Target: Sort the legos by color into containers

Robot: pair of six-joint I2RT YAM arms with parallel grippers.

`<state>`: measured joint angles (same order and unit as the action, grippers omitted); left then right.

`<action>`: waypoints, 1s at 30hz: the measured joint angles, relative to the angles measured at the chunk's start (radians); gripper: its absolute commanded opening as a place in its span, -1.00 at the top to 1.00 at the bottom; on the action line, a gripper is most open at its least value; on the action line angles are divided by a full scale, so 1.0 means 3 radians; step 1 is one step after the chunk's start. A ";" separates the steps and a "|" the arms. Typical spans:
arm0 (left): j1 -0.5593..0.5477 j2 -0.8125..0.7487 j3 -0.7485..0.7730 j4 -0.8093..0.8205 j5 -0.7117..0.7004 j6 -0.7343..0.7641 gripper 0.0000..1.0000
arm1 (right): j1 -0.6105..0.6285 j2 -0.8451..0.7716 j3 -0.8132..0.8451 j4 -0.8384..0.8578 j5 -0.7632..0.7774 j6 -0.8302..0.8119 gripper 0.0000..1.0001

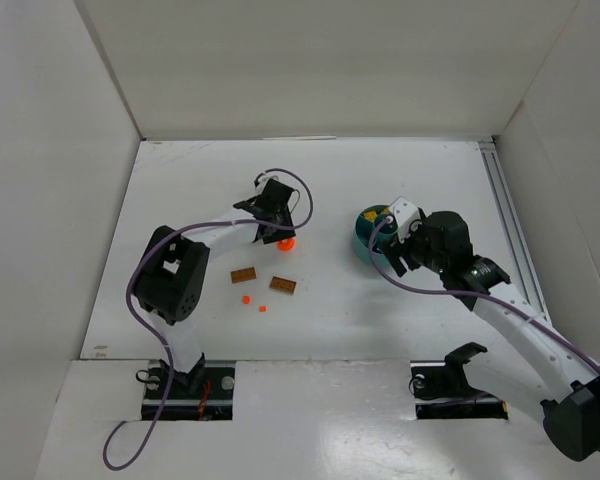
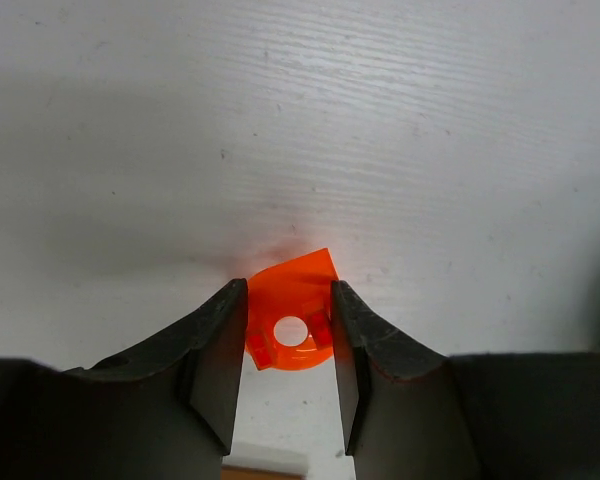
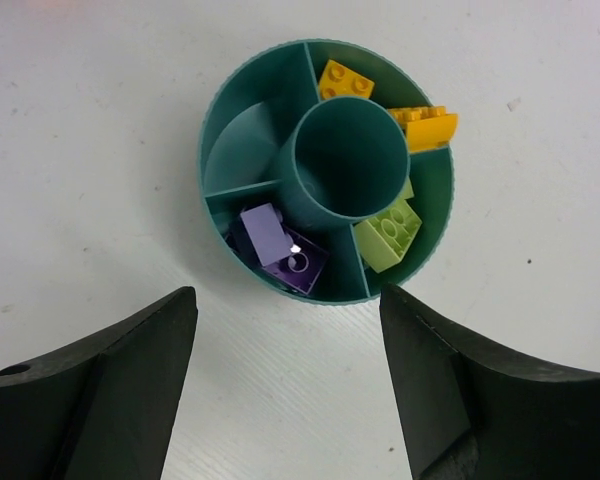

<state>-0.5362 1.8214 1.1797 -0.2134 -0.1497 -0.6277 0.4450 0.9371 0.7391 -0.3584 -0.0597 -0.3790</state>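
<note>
My left gripper (image 1: pixel 278 232) is at the table's middle, its jaws closed against both sides of a red-orange lego (image 2: pixel 292 312) with a round hole; this lego shows in the top view (image 1: pixel 286 242) too. Two brownish-orange legos (image 1: pixel 243 274) (image 1: pixel 282 284) and two tiny red-orange legos (image 1: pixel 246 299) (image 1: pixel 263 309) lie on the table nearer the arms. The teal tub (image 3: pixel 218 125) holds yellow-orange legos (image 3: pixel 344 80), lime green legos (image 3: pixel 390 228) and purple legos (image 3: pixel 280 248) in separate wedges. My right gripper (image 3: pixel 285 300) is open and empty just beside the tub's near rim.
The tub's central cup (image 3: pixel 345 155) and its left wedge (image 3: pixel 240 140) hold nothing. White walls (image 1: pixel 60 170) enclose the table on three sides. A metal rail (image 1: pixel 505 220) runs along the right edge. A brownish-orange lego's edge (image 2: pixel 260 472) shows between my left fingers.
</note>
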 measured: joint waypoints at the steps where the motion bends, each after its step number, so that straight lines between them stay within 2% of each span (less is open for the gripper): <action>1: -0.0001 -0.0060 -0.0028 0.0017 0.0058 0.0006 0.58 | 0.0000 0.0000 -0.0009 0.0014 -0.0046 -0.0014 -0.57; 7: -0.0001 -0.0532 -0.0217 0.0188 0.0399 0.0009 0.58 | 0.0009 0.0041 -0.0065 0.0268 -0.0581 -0.0024 -0.59; 12: -0.0083 -0.0993 -0.0399 0.0459 0.0599 -0.0084 0.58 | 0.0132 0.0354 -0.0200 0.0895 -0.0987 0.0576 -0.59; 16: -0.0276 -0.1287 -0.0422 0.0635 0.0600 -0.0226 0.56 | 0.0427 0.0676 -0.0242 0.1392 -0.1057 0.1054 -0.55; 21: -0.0488 -0.1544 -0.0464 0.0835 0.0537 -0.0375 0.43 | 0.0683 0.0848 -0.0086 0.1672 -0.1030 0.1335 -0.52; 25: -0.0504 -0.1572 -0.0474 0.0832 0.0418 -0.0436 0.40 | 0.0652 0.0796 0.0003 0.1568 -0.0881 0.1372 -0.48; 30: -0.0497 -0.1574 -0.0629 0.0736 0.0245 -0.0458 0.36 | 0.0711 0.0702 0.0053 0.0950 -0.0478 0.1194 -0.40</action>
<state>-0.6853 1.3491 0.9909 0.0074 -0.0761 -0.7650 0.6582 1.1477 0.7551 -0.0734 -0.2031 -0.0208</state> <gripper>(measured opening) 0.316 0.721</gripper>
